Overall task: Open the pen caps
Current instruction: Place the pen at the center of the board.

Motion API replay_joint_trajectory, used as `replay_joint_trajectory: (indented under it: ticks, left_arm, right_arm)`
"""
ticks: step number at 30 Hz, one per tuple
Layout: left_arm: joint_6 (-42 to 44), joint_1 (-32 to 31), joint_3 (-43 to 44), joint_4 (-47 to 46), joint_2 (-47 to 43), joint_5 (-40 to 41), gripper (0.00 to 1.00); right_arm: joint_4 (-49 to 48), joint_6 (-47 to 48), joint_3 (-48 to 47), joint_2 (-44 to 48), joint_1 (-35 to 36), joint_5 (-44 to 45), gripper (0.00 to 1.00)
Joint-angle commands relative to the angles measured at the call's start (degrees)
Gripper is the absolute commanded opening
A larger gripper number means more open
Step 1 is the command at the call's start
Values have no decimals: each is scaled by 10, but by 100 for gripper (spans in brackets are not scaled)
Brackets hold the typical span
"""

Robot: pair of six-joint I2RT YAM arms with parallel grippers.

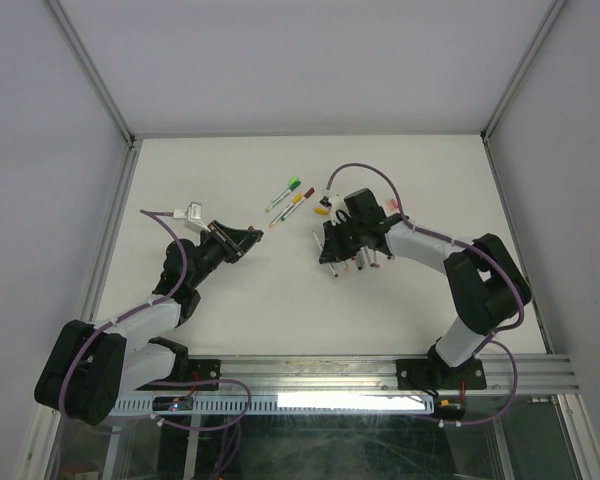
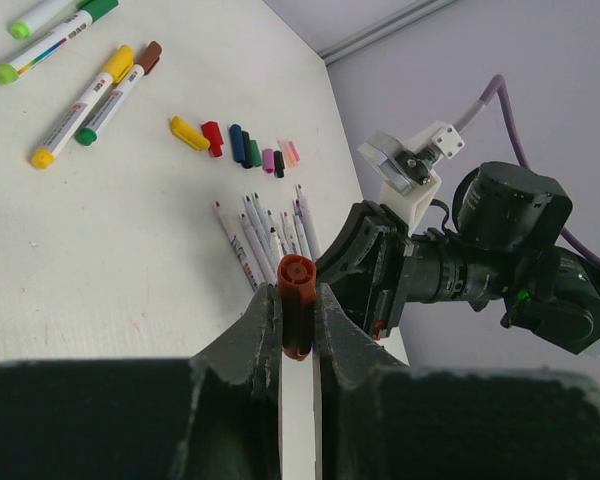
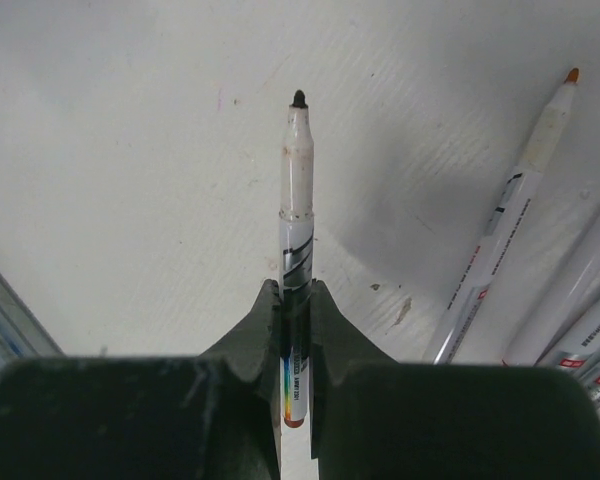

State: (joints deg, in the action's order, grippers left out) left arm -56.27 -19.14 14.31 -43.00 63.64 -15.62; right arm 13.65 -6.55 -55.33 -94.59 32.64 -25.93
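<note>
My left gripper [image 2: 297, 300] is shut on a short orange-red pen cap [image 2: 298, 285], held off the table; in the top view it [image 1: 250, 238] is left of centre. My right gripper [image 3: 296, 295] is shut on an uncapped white-barrelled pen [image 3: 298, 200] with a dark tip, pointing away over the table; in the top view it [image 1: 323, 243] faces the left gripper across a gap. A row of loose caps [image 2: 235, 145] lies on the table. Several uncapped pens [image 2: 268, 232] lie fanned beside the right gripper and show in its wrist view [image 3: 500, 240].
Several capped markers [image 1: 290, 196] with green, yellow and brown caps lie at the table's back centre, also in the left wrist view [image 2: 85, 105]. The right arm [image 2: 480, 260] fills the space beyond the left gripper. White walls and a metal frame [image 1: 108, 235] bound the table.
</note>
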Motion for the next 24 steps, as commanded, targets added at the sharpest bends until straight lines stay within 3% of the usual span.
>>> replay_joint_trajectory:
  ticks: [1, 12, 24]
  left_arm:
    - [-2, 0, 2, -40, 4, -26, 0]
    - [-7, 0, -2, -47, 8, -29, 0]
    - [-10, 0, -6, -53, 8, -35, 0]
  right_arm:
    - [-13, 10, -27, -6, 15, 56, 0]
    - [-14, -22, -35, -25, 35, 200, 2]
    - [2, -8, -49, -50, 41, 218, 13]
